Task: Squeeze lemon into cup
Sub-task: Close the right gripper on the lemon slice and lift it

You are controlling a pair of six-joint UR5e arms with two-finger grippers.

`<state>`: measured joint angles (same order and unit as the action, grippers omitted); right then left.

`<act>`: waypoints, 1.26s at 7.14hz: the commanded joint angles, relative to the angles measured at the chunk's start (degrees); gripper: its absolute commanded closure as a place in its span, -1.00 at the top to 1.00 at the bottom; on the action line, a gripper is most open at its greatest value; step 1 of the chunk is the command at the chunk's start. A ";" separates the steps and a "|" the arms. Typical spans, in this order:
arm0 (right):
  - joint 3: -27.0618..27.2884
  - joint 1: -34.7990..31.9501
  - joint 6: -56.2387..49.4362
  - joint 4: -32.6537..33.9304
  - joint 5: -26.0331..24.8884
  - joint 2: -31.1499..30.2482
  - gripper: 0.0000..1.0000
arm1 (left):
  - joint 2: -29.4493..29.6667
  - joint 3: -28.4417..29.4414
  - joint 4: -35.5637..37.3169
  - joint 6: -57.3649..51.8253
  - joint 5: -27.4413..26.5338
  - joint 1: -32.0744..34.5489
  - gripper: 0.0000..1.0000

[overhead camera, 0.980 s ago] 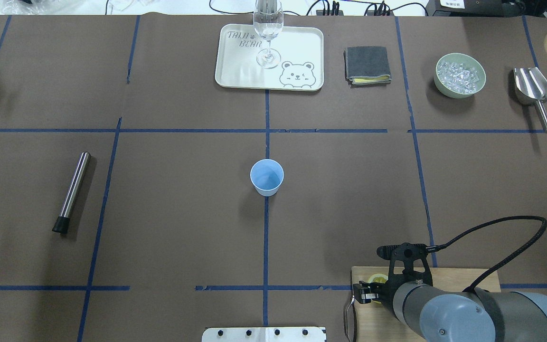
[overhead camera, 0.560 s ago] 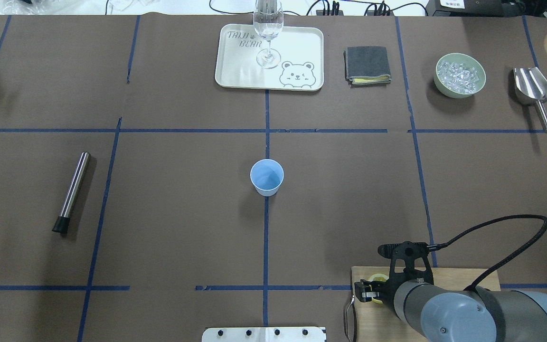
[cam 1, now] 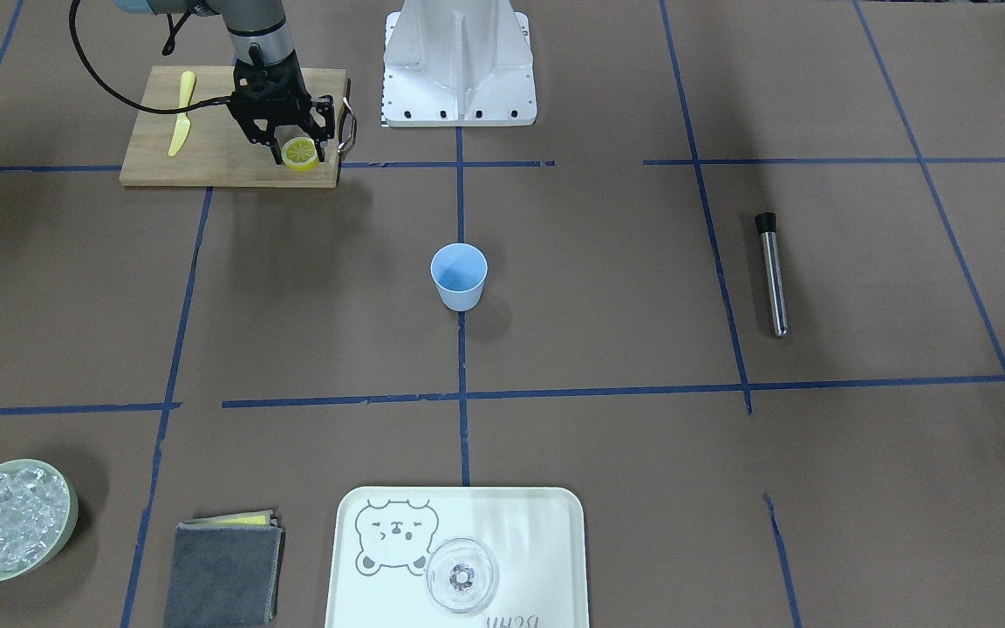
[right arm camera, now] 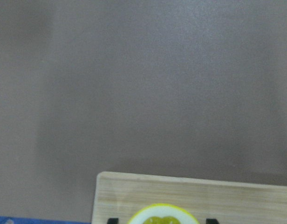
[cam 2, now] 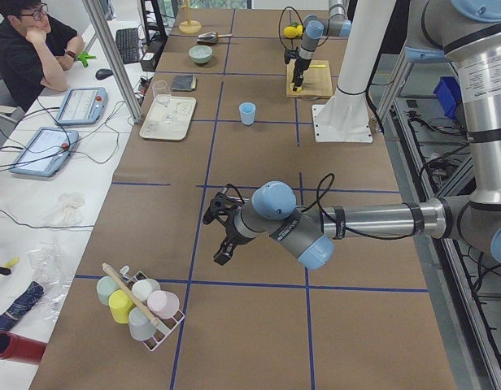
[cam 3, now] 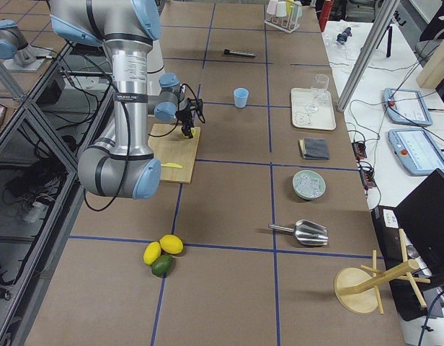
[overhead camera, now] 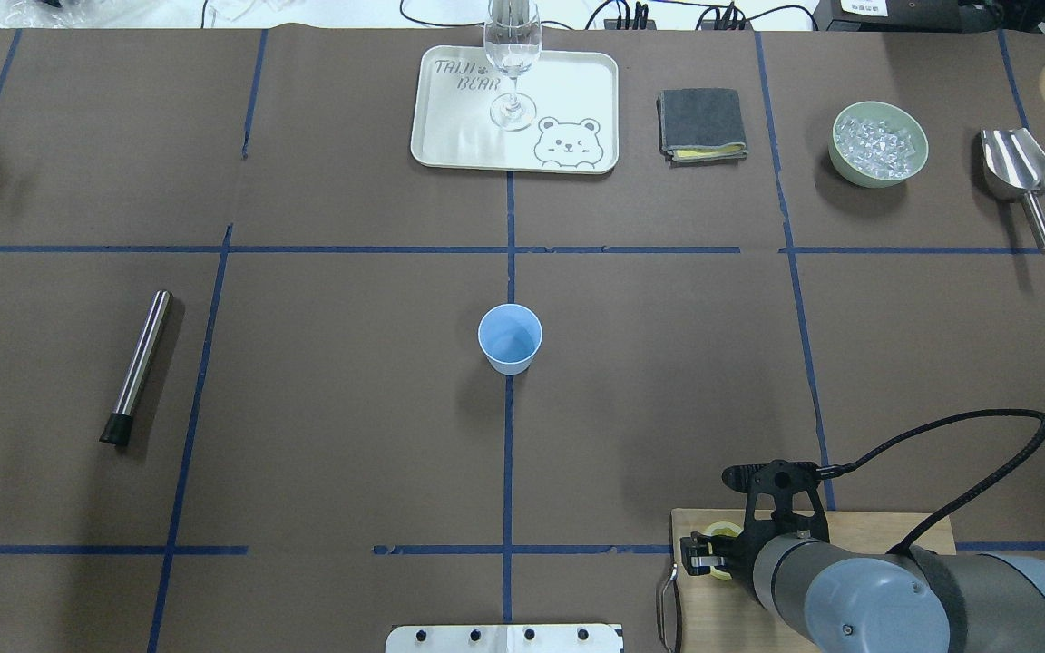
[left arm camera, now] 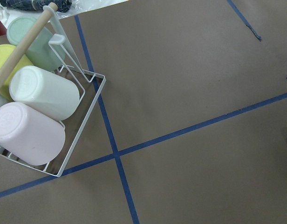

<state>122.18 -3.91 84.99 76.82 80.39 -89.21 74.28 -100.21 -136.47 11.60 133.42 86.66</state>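
Observation:
The lemon (cam 1: pixel 300 153) is a round yellow slice with pale segment lines at the corner of the wooden cutting board (cam 1: pixel 206 153). My right gripper (cam 1: pixel 300 144) points down over it, one finger on each side, still closing. In the right wrist view the lemon's rim (right arm camera: pixel 163 213) sits between the two fingertips. In the overhead view the gripper (overhead camera: pixel 702 555) hides most of the lemon (overhead camera: pixel 720 529). The light-blue cup (overhead camera: pixel 510 337) stands upright and empty at the table's centre, far from both grippers. My left gripper (cam 2: pixel 222 236) hovers over bare table; it is wide open.
A yellow plastic knife (cam 1: pixel 181 122) lies on the board. A tray (overhead camera: pixel 450 136) with a clear glass (overhead camera: pixel 512 63), a grey cloth (overhead camera: pixel 702 124), a bowl of ice (overhead camera: pixel 878 143) and a scoop (overhead camera: pixel 1020 172) line the far edge. A steel rod (overhead camera: pixel 137 363) lies left. A cup rack (left arm camera: pixel 36 107) is near the left wrist.
My right gripper has closed a little over the board's corner with the lemon between its fingers. Nothing else has moved.

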 commanded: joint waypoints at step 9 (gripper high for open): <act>3.23 -1.71 -0.09 0.18 0.55 -0.70 0.16 | 0.08 0.02 -0.03 0.09 0.00 -0.09 1.00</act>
<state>124.67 -5.44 84.91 76.92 80.87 -89.78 74.35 -100.20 -136.50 11.64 133.42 86.58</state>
